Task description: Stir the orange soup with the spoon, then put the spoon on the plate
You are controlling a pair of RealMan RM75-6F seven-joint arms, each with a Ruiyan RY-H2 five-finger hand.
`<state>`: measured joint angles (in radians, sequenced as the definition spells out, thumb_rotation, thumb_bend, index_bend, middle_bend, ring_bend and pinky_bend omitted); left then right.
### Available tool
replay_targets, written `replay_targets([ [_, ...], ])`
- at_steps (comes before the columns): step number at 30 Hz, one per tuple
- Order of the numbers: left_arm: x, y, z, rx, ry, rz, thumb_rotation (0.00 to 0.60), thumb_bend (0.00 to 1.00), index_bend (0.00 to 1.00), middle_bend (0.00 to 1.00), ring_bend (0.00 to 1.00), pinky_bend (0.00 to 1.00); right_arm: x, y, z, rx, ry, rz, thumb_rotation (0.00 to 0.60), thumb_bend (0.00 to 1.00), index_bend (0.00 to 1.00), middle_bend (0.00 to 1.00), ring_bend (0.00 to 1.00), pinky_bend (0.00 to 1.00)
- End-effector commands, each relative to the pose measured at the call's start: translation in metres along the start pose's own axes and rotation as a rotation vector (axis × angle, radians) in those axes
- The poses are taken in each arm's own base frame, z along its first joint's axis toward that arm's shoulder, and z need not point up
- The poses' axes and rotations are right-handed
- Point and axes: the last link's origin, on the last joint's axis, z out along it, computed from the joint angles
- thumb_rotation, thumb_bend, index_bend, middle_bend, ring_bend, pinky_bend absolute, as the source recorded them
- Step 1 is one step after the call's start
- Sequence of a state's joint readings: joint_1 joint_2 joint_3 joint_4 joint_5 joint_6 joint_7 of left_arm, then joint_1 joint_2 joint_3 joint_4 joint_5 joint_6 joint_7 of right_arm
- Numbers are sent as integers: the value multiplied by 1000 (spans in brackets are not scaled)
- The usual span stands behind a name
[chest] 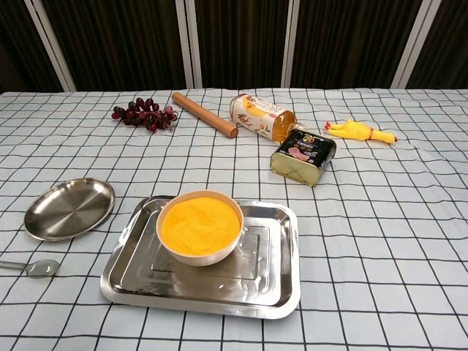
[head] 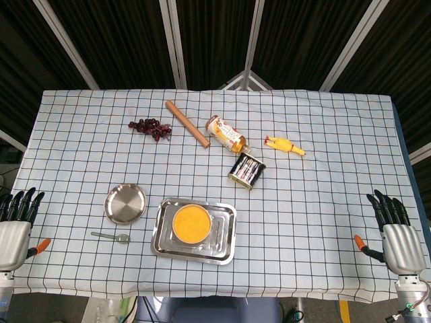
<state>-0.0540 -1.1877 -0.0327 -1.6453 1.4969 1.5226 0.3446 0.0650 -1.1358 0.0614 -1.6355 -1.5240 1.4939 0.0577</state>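
From the head view we see the spoon lying flat on the cloth just below the plate, its long axis running left-right, bowl end toward the tray. Our left hand sits to its left, empty with fingers apart, clearly nearer than our right hand, also empty and spread. From the chest view we see neither hand; the spoon lies left of the soup bowl.

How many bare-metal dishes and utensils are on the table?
3. A round plate near the left edge; a rectangular tray beside it, under the bowl of orange soup; a spoon in front of the plate. None seems hidden.
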Motion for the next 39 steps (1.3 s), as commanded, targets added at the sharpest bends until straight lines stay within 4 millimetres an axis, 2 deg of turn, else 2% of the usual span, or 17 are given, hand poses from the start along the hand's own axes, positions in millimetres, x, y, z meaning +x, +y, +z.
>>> replay_targets([
  [1,0,0,0,-1,0,0,600,0,0,0,0,19,0,0,0,1,-2,1,600,339,0,0,0,0],
  [14,-3,7,-2,-30,-33,27,600,0,0,0,0,34,-1,-1,-3,8,-16,18,600,338,0,0,0,0],
  [17,-3,10,1,-46,-32,45,600,0,0,0,8,132,-1,-1,-2,5,-18,23,600,339,0,0,0,0],
  [19,-3,14,4,-59,-24,57,600,0,0,34,71,217,-1,-1,-3,5,-22,23,600,339,0,0,0,0],
  [21,-2,19,7,-71,-19,61,600,0,0,190,268,396,-2,-1,-3,3,-28,22,600,339,0,0,0,0],
  [23,-3,25,11,-90,-18,61,600,10,19,465,545,637,-2,0,-3,-1,-34,22,600,339,0,0,0,0],
  [26,-9,32,13,-110,-57,55,600,61,127,653,701,773,-2,1,-4,-8,-35,27,600,339,0,0,0,0],
  [29,-16,40,17,-127,-117,51,600,160,251,837,853,902,-2,0,-4,-13,-37,34,600,339,0,0,0,0],
  [31,-21,45,19,-138,-150,60,600,249,376,960,956,978,-2,0,-5,-14,-41,35,600,339,0,0,0,0],
  [34,-29,51,21,-141,-201,59,600,330,448,1000,1000,1000,-3,0,-5,-18,-50,35,600,339,0,0,0,0],
  [39,-41,57,29,-134,-261,68,600,364,469,1000,1000,1000,-2,1,-5,-29,-52,40,600,339,0,0,0,0],
])
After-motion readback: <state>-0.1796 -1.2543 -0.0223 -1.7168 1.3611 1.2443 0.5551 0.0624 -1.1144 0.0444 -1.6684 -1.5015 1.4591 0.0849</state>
